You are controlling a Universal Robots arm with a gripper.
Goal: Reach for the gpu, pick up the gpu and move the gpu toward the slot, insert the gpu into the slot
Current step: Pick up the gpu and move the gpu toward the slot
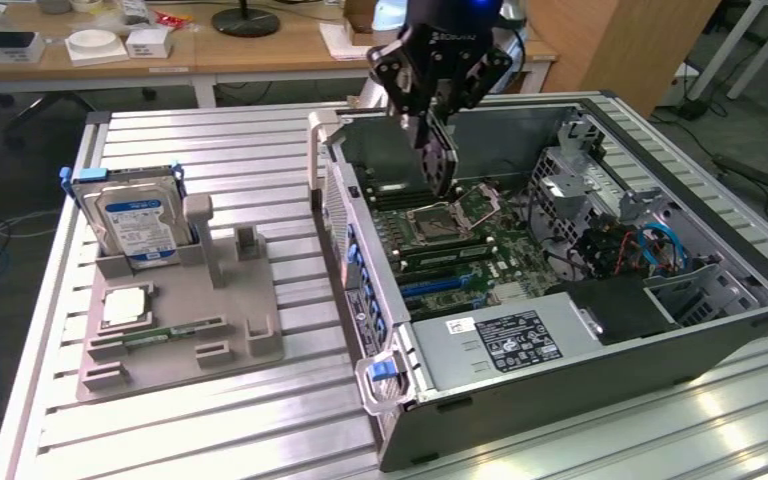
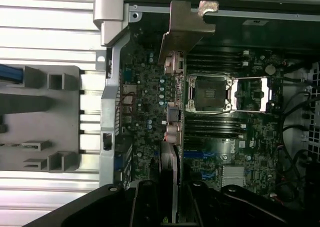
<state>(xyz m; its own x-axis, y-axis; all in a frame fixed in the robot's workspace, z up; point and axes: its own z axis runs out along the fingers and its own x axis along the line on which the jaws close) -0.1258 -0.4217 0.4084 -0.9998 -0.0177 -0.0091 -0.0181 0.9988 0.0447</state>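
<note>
Black, the tool (image 1: 427,122) is partly closed and clamps the gpu (image 1: 438,158), which hangs in the upper centre of the exterior view over the open computer case (image 1: 704,330). We judge it mid-carry; seating asks careful alignment with the expansion slots (image 1: 434,288).

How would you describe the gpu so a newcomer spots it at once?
Find the open computer case on the slatted table. Above its motherboard, the gripper holds the gpu edge-down. It alone hangs clear of the board, with a silver bracket.

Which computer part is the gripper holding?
The gpu, hanging edge-down over the open case; the hard drive and memory stick sit on the grey holder.
</note>
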